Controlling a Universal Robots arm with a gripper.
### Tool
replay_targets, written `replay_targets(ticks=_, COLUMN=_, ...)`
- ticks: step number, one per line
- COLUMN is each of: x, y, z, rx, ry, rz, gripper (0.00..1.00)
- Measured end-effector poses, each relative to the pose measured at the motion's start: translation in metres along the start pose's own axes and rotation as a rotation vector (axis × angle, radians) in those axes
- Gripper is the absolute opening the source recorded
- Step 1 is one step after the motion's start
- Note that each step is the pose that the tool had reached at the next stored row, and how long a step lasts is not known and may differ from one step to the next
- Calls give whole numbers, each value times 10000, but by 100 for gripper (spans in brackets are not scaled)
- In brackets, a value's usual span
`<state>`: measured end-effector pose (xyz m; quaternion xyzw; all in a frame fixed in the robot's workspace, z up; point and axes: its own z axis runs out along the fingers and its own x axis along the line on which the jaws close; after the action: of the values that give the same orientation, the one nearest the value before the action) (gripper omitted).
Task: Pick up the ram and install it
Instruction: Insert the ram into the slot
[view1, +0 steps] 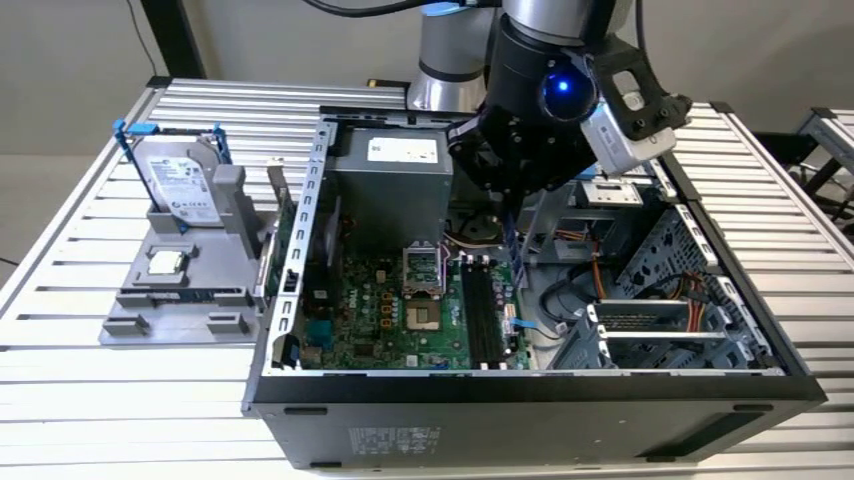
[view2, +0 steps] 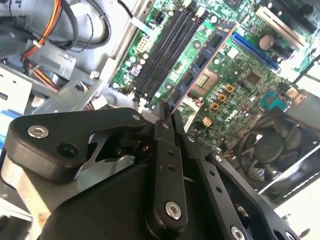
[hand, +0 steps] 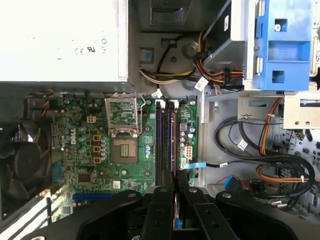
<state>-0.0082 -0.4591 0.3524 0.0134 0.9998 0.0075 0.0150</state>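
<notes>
Two black fingers (view2: 161, 145) of the gripper (view2: 167, 112) were clamped on the ram (view2: 205, 65), a dark-blue stick held over the black memory slots (hand: 161, 145) of the green motherboard (view1: 387, 310). Whether it touched them could not be told. Around it lay an open computer case (view1: 534, 385) on a slatted metal table (view1: 80, 400), with a plain pale wall behind. The arm (view1: 534, 40) pointed straight down into the case.

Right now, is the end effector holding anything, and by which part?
Yes: the end effector is pinching the ram by the edge nearest it, and the rest of the stick juts out over the motherboard.
</notes>
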Motion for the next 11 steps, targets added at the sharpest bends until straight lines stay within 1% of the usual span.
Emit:
replay_targets(ticks=2, x=0, y=0, z=13, rx=-5, ry=-2, rz=91, gripper=0)
replay_targets(ticks=5, x=0, y=0, z=13, rx=-4, ry=-1, rz=93, gripper=0)
replay_targets(ticks=7, x=-10, y=-1, z=29, rx=-22, ry=-3, rz=98, gripper=0)
replay_targets(ticks=9, x=-35, y=-1, z=62, rx=-22, ry=-1, rz=110, gripper=0)
replay_targets(ticks=11, x=-80, y=-1, z=96, rx=-22, ry=-1, rz=113, gripper=0)
